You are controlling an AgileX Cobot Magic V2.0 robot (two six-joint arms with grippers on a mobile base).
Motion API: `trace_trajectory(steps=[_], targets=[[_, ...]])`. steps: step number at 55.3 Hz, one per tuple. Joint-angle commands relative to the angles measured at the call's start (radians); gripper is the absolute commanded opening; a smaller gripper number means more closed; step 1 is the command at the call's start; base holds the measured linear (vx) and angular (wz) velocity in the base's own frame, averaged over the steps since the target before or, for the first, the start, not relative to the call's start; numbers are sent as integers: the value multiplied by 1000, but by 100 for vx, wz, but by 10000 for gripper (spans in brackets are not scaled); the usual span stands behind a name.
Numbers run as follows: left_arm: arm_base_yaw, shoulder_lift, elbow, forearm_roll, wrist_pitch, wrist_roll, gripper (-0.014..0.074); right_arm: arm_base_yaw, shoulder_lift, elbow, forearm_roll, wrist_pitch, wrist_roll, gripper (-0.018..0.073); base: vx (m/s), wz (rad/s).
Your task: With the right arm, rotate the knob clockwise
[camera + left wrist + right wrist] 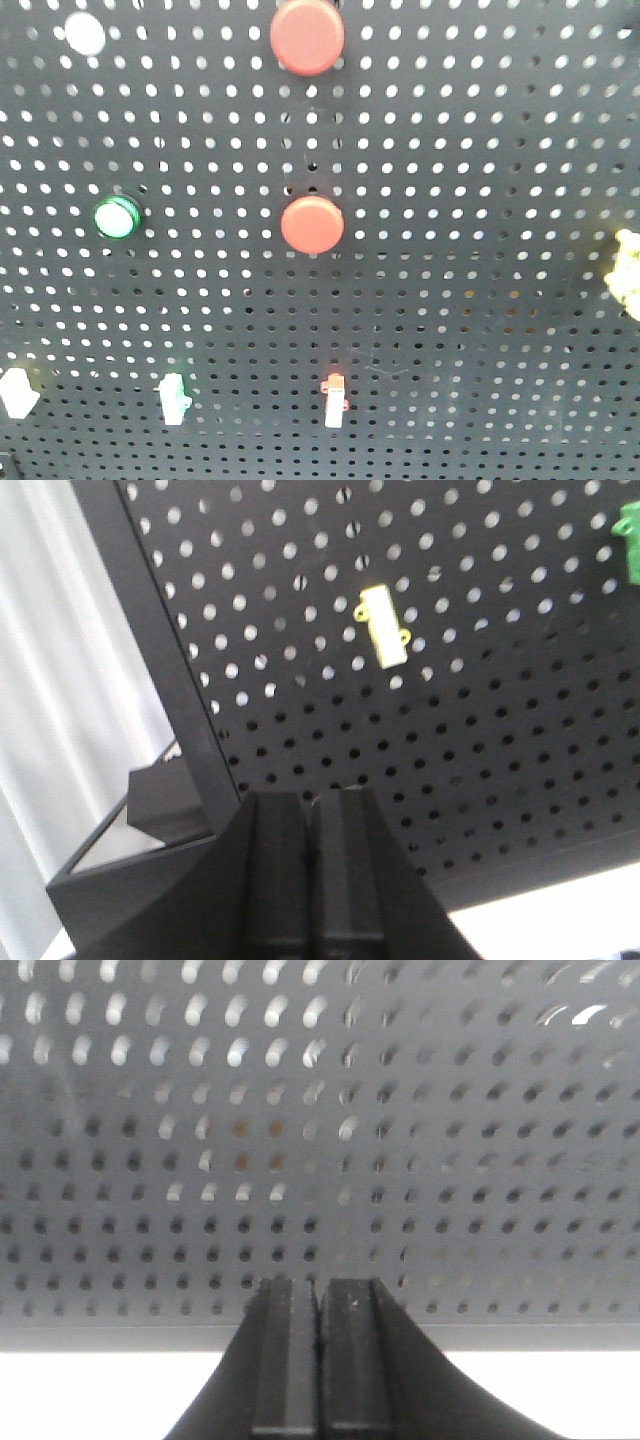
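Observation:
A black pegboard [480, 150] fills the front view. It carries two red round caps [312, 224] [307, 36], a green round button [117, 217], a white round one [85, 33] and a pale yellow lobed part [626, 272] cut by the right edge. I cannot tell which is the knob. No gripper shows in the front view. My right gripper [320, 1282] is shut and empty, facing a bare lower stretch of pegboard [450, 1160]. My left gripper [308, 798] is shut and empty, below a yellow switch [384, 628].
Three small toggle switches line the board's lower row: white [18, 392], green-based [173, 398] and red-based [335, 399]. A green part [628, 542] sits at the left wrist view's top right. The board's black frame edge [165, 670] and a black box [165, 800] stand at left.

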Motion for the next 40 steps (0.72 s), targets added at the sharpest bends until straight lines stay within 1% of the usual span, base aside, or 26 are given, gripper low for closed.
trace_trajectory(steps=[1,40], targets=[[-8,-16,33,-5,-77,-4,-6,-10,-10,10,-11,-78,3,2,0,0],[-8,-16,33,-5,-77,-4,-6,-10,-14,10,-11,-77,3,2,0,0]])
